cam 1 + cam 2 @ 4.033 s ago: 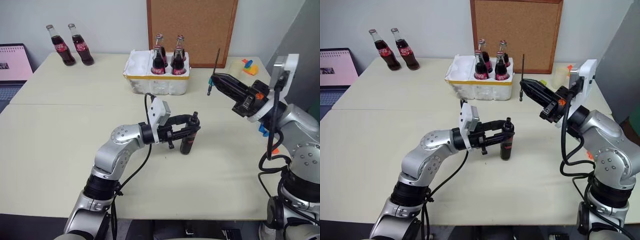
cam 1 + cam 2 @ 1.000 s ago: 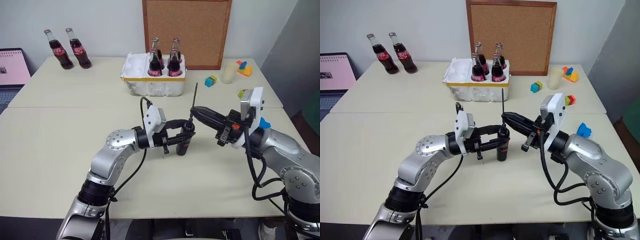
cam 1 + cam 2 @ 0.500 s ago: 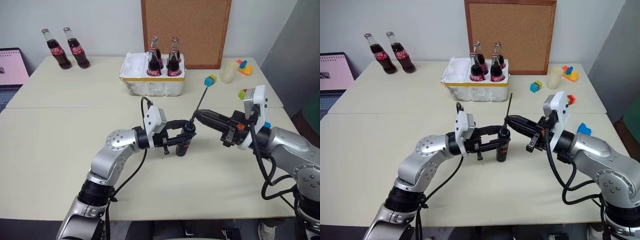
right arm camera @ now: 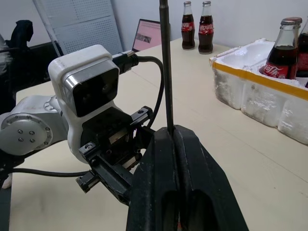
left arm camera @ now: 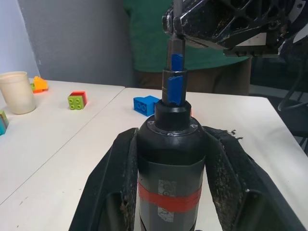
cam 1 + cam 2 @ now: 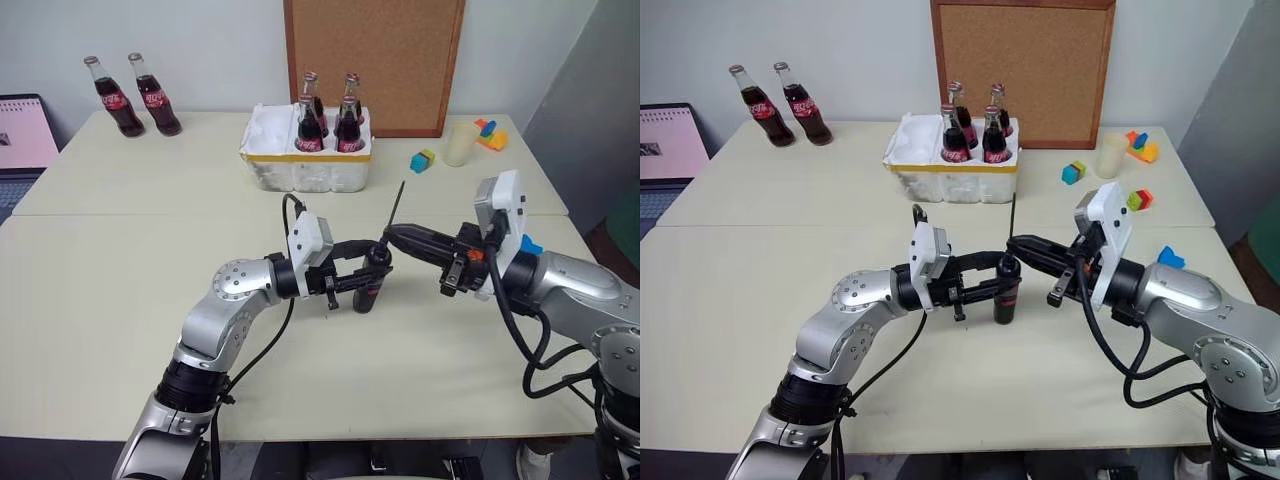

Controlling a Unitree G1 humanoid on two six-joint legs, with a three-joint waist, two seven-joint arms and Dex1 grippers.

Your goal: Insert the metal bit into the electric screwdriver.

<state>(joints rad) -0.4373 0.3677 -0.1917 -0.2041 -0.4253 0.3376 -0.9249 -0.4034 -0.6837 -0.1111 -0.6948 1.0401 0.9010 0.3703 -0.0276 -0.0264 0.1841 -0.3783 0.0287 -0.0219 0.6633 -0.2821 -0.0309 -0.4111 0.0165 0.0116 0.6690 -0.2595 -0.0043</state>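
Insertion under way: right gripper (image 6: 392,236) pinches thin grey metal bit (image 6: 396,204) atop dark red-banded electric screwdriver (image 6: 370,282), clamped by left gripper (image 6: 374,268); next, release the bit.

Bright even indoor light, soft shadows, sharp head views, no glare

electric screwdriver (image 6: 368,281) upright mid-table, metal bit (image 6: 395,206) above it, bottle crate (image 6: 305,160) behind, blocks (image 6: 421,160) right
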